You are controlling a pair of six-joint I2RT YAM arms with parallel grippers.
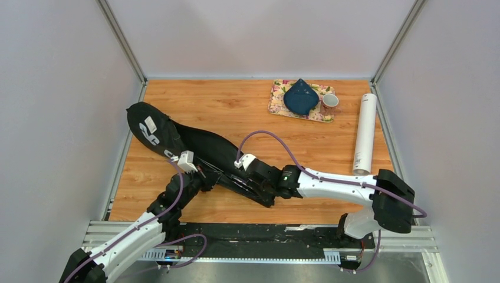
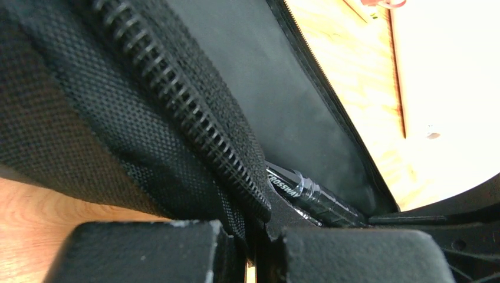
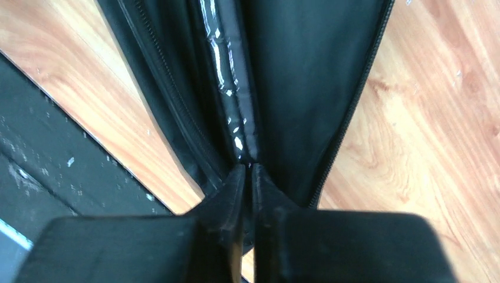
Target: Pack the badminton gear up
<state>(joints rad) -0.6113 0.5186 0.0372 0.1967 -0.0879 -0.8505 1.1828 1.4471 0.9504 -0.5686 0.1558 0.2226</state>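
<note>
**Ana:** Left gripper [image 2: 255,236] fingers fill the near view, clenched on the open lip of the racket cover [image 1: 203,144]. The right gripper [image 3: 250,177] pinches the same cover nearer its narrow end.

**Ben:** How far along?

**Ana:** Late, I'd judge. The cover is long, black and limp, slanting across the table's left half. The white tube [image 1: 365,132] lies by the right edge, well apart. Two racket [image 2: 312,197] shafts show inside. The zipper [image 2: 188,112] gapes, so closing is left. Shuttlecocks aren't visible.

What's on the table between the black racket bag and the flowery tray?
Nothing. The top view shows only bare wooden table between the black racket bag and the flowery tray.
</note>
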